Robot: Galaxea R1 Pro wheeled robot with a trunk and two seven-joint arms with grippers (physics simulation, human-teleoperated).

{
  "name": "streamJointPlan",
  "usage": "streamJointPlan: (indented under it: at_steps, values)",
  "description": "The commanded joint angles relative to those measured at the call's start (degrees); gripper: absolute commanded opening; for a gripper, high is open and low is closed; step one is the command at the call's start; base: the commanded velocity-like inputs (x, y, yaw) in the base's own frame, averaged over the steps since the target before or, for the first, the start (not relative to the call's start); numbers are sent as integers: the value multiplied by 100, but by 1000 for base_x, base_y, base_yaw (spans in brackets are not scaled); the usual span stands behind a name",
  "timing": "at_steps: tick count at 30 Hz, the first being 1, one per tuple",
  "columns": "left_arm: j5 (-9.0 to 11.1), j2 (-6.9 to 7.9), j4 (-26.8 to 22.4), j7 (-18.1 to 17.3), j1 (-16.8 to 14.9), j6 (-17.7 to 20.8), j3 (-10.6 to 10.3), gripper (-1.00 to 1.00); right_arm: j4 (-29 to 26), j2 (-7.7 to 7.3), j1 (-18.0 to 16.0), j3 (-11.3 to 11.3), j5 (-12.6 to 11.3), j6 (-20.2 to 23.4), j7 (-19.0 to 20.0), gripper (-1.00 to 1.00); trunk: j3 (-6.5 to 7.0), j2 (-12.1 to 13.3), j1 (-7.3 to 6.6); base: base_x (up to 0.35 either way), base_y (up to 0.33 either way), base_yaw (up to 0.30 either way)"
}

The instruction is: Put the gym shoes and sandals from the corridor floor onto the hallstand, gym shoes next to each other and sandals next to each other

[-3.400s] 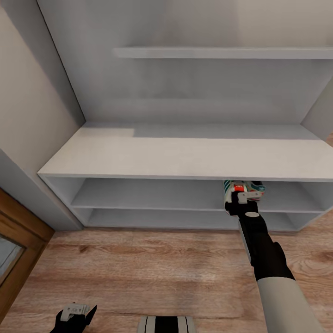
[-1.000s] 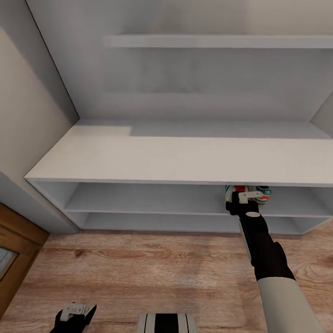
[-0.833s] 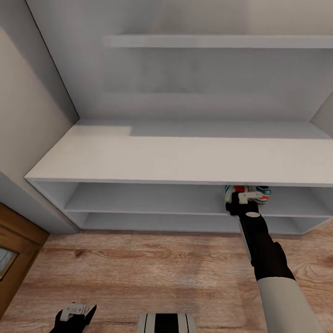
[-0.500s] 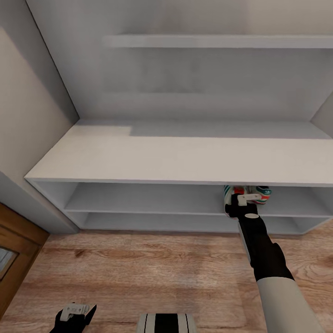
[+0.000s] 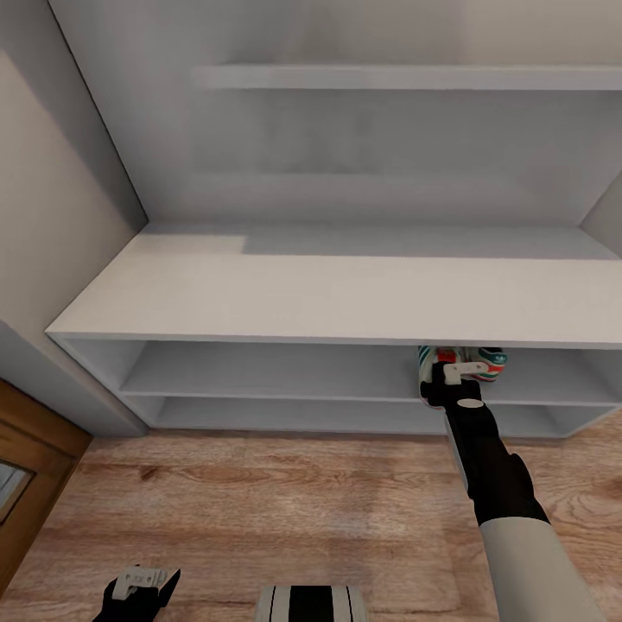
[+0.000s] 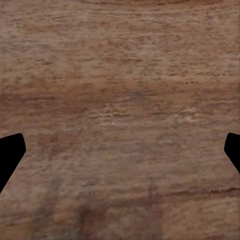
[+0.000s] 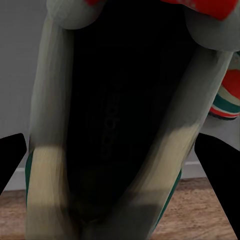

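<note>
A: The right end effector (image 5: 451, 373) has reached under the tabletop (image 5: 328, 294) of the hallstand (image 5: 112, 345), at the upper of its 2 open shelves. How should this placement go?

B: Set the gym shoe (image 5: 429, 367) flat on that shelf, just beside the other gym shoe (image 5: 485, 363) already lying there, and let go only once the sole seems fully supported.

A: Is it gripping?

B: In the right wrist view the shoe's dark opening (image 7: 120, 115) sits between the fingers, which stand wide at both edges; whether they pinch or have released, I cannot tell.

A: And the left end effector (image 5: 138, 589)?

B: Low over the corridor floor (image 6: 120, 100), fingers spread, carrying nothing.
</note>
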Motion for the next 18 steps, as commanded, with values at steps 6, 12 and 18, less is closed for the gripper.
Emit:
streamJointPlan:
  at_steps: [6, 12, 18]
  values:
    - [-46, -2, 6, -29, -5, -26, 49, 100, -5, 4, -4, -5, 10, 25, -11, -100, -4, -2, -1, 4, 0, 0]
    - [-45, -2, 9, -29, -5, -25, 50, 100, -8, 4, -1, -5, 10, 25, -10, -100, -4, -2, -1, 131, 0, 0]
    - [-44, -2, 7, -29, -5, -25, 50, 100, -9, 4, -4, -5, 10, 25, -8, -100, -4, -2, -1, 13, 0, 0]
